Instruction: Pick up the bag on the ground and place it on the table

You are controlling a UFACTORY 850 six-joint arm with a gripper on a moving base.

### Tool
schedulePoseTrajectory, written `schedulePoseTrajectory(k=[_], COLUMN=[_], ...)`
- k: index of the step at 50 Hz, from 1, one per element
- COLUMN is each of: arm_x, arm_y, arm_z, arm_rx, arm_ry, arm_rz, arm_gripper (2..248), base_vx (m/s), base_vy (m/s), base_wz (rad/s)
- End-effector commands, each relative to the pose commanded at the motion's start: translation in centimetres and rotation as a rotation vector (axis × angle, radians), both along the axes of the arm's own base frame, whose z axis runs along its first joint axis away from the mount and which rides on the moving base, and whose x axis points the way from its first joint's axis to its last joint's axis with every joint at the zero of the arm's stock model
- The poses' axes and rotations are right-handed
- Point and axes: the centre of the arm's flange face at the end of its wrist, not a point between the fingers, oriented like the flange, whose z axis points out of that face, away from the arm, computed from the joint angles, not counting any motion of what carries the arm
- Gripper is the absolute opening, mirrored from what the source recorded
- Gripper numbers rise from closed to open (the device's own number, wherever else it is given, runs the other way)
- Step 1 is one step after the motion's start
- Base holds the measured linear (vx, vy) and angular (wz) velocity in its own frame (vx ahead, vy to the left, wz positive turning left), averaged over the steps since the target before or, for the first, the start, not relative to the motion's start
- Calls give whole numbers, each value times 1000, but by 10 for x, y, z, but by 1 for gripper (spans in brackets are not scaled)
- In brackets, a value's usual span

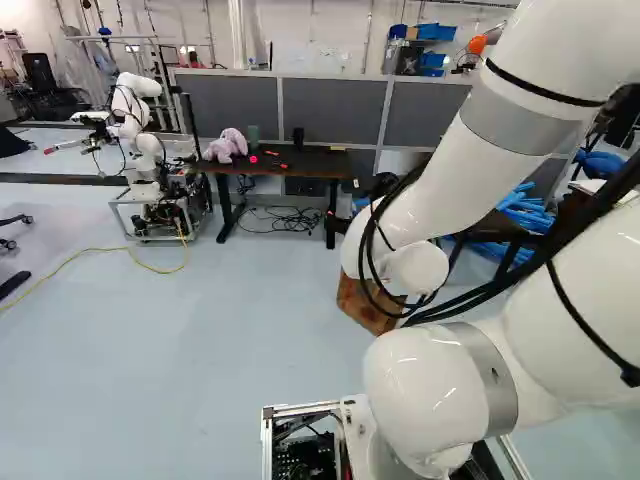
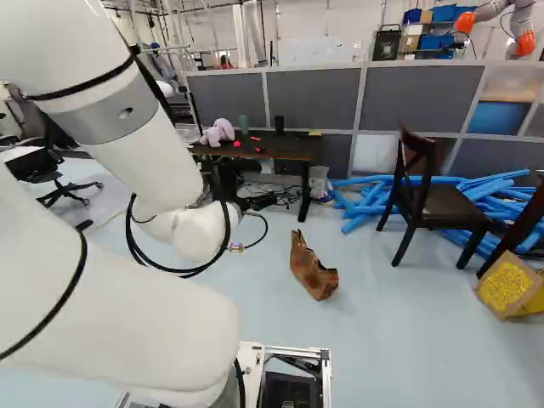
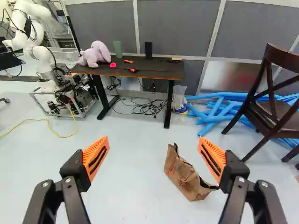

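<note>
Approach stage: the gripper, fingers wide and empty, faces the brown paper bag on the floor before the dark table, the next move requiring centring and descent.

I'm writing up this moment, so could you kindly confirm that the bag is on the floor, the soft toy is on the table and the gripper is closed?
Not quite: the gripper is open, its fingers spread wide apart in the wrist view. The bag is indeed on the floor, and the soft toy is on the table.
</note>
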Motion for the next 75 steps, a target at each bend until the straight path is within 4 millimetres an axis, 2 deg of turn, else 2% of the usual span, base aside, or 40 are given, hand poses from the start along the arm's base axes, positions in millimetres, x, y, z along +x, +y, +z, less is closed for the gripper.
schedulePoseTrajectory(k=[44,45,60,75], arm_x=[0,6,25,52], arm_y=[0,-2,-6,-9], arm_z=[0,1,3,3], arm_rx=[0,0,0,0], arm_ry=[0,3,13,47], arm_rz=[0,-6,-19,-26], arm_gripper=[247,247,247,247], base_vx=[194,198,31,0], base_vy=[-97,-87,-12,0], base_wz=[0,-10,-8,0])
